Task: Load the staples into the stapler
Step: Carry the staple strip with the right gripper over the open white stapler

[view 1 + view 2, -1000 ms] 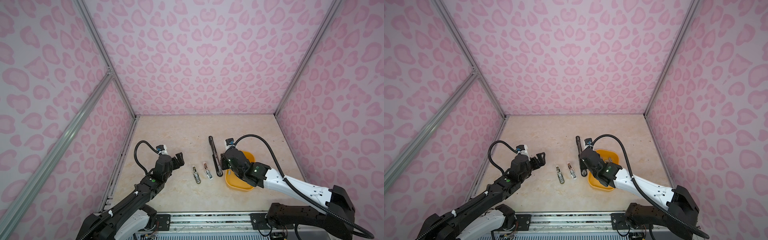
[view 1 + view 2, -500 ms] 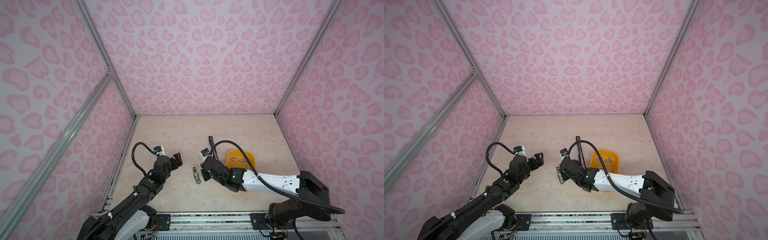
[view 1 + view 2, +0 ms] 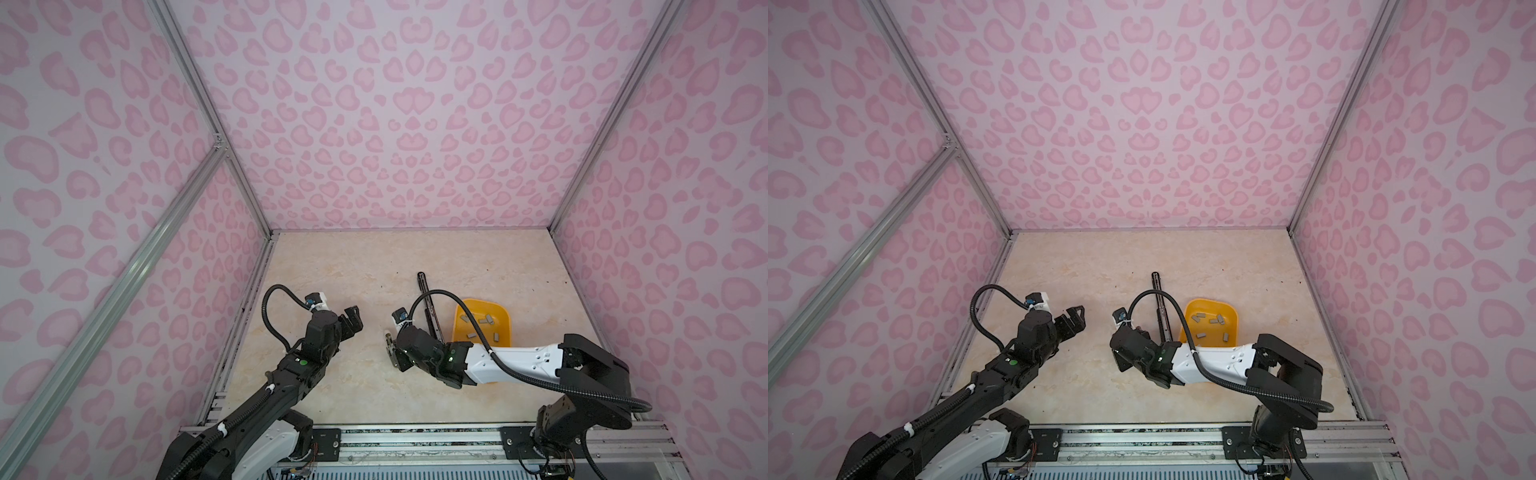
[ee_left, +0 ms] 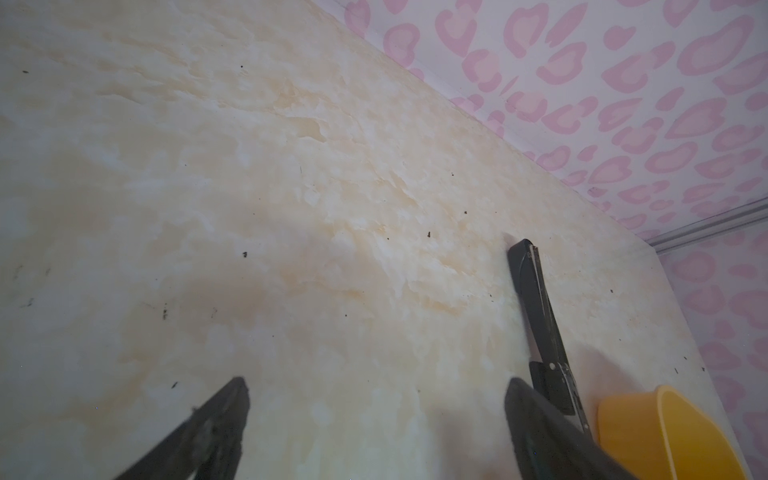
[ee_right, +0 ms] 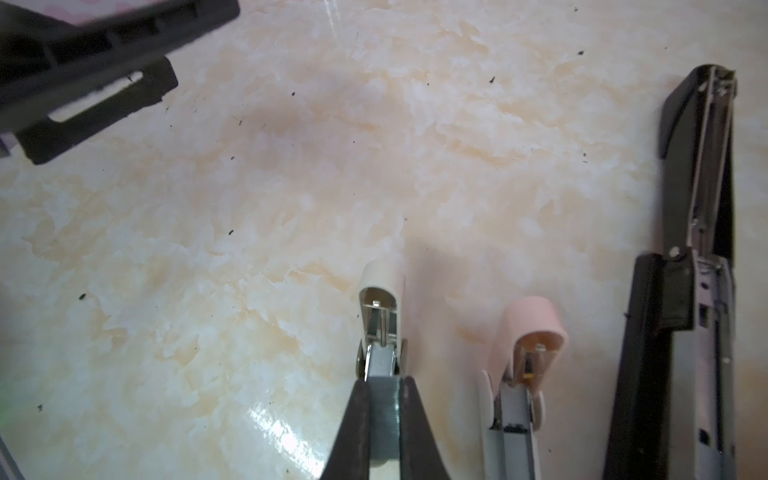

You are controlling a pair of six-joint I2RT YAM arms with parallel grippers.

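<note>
The right gripper (image 5: pixel 384 381) is clenched on one staple strip (image 5: pixel 384 419), pinched flat between both fingers. Directly ahead of its fingertips lies the cream stapler (image 5: pixel 380 316), opened, with its magazine in line with the strip; whether strip and magazine touch cannot be told. Just beside this gripper lies the pink stapler (image 5: pixel 528 353), also open. Past that is the black stapler (image 5: pixel 698 249), then the bowl (image 3: pixel 482 301) holding the remaining staples (image 3: pixel 485 320). The left gripper (image 4: pixel 376 384) is released, jaws wide and empty, above bare desk (image 4: pixel 291 208), apart from the right gripper.
</note>
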